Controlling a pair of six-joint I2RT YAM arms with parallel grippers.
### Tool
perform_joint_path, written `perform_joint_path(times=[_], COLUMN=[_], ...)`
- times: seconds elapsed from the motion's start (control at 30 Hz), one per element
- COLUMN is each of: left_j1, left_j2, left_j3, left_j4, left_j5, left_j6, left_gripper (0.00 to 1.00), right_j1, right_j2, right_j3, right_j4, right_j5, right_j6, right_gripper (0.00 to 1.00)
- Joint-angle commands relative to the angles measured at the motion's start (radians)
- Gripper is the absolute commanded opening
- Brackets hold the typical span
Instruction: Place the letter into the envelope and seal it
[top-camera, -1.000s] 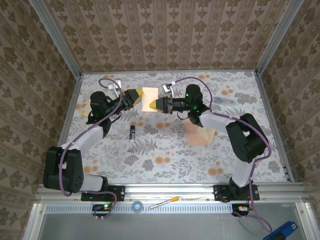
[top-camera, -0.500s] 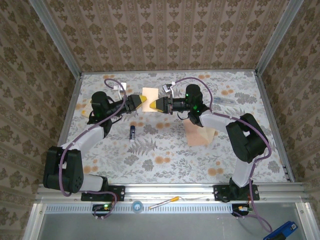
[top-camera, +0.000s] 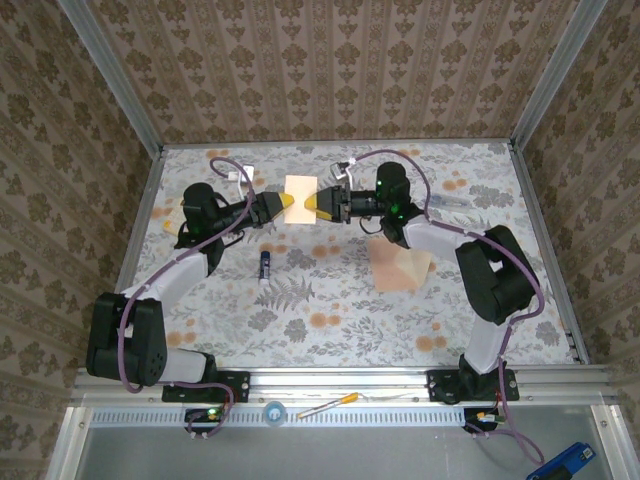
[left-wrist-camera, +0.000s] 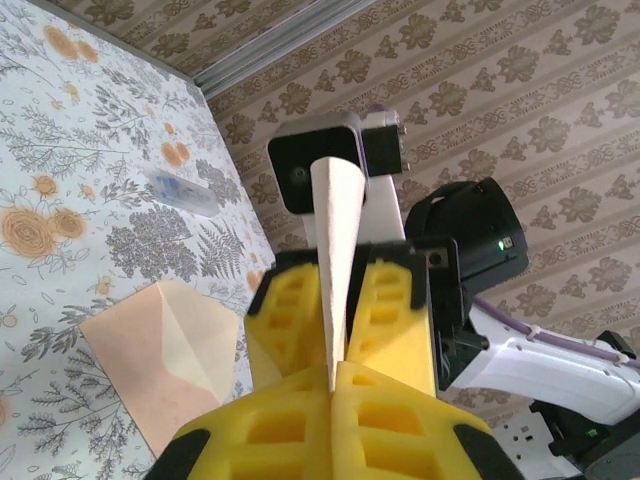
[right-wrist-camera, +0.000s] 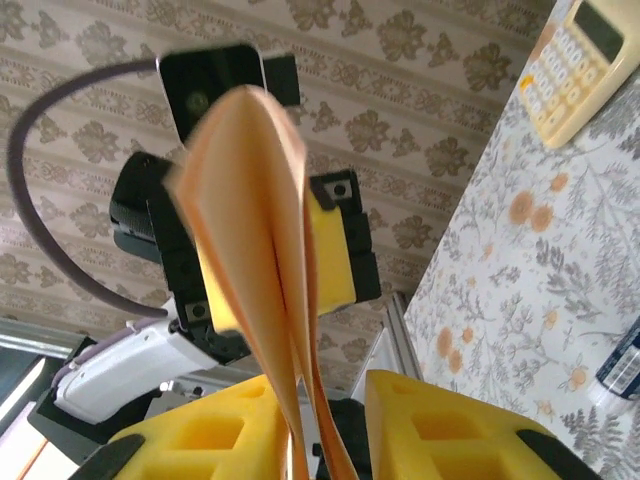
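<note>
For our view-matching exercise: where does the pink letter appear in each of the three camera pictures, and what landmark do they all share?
Top external: letter upper centre, between left claw and right claw.
Left wrist: letter edge-on at centre, pinched in the left claw.
Right wrist: letter folded, centre-left, rising from the right claw.
Shared landmark: the floral tablecloth.

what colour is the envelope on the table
Salmon pink envelope, clearest in the left wrist view.

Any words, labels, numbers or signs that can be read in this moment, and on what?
No text can be read.
On the calculator, the key markings are too blurred.
On the small dark tube, any label is too small to read.
The letter and the envelope show plain faces, with no writing.
</note>
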Motion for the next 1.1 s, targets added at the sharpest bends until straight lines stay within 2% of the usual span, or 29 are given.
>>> perform_joint_path(times=[0.0, 0.3, 0.53, 0.7, 0.87, 0.97, 1.07], left_j1=[-0.012, -0.031, -0.034, -0.034, -0.034, -0.037, -0.039], left_j2=[-0.021, -0.015, -0.006, 0.002, -0.002, -0.009, -0.017], left_j3=[-0.011, -0.011, -0.007, -0.018, -0.044, -0.054, -0.060], left_j4=[0.050, 0.047, 0.044, 0.044, 0.052, 0.052, 0.051], left_j5=[0.033, 0.024, 0.024, 0.027, 0.045, 0.056, 0.064], left_j6=[-0.013, -0.008, -0.006, 0.000, 0.004, 0.005, 0.006], left_gripper=[0.00, 0.00, 0.00, 0.20, 0.36, 0.37, 0.33], right_j1=[-0.018, -0.022, -0.025, -0.031, -0.044, -0.052, -0.055], right_j2=[-0.049, -0.020, -0.018, -0.026, -0.038, -0.044, -0.040], right_j3=[0.046, 0.090, 0.094, 0.094, 0.094, 0.099, 0.106], right_j4=[-0.010, -0.009, 0.000, -0.002, -0.023, -0.048, -0.054], right_j5=[-0.012, -0.020, -0.019, -0.021, -0.022, -0.020, -0.021], right_j6=[-0.017, -0.013, -0.004, -0.003, -0.007, -0.024, -0.028], right_gripper=[0.29, 0.19, 0.00, 0.00, 0.00, 0.00, 0.00])
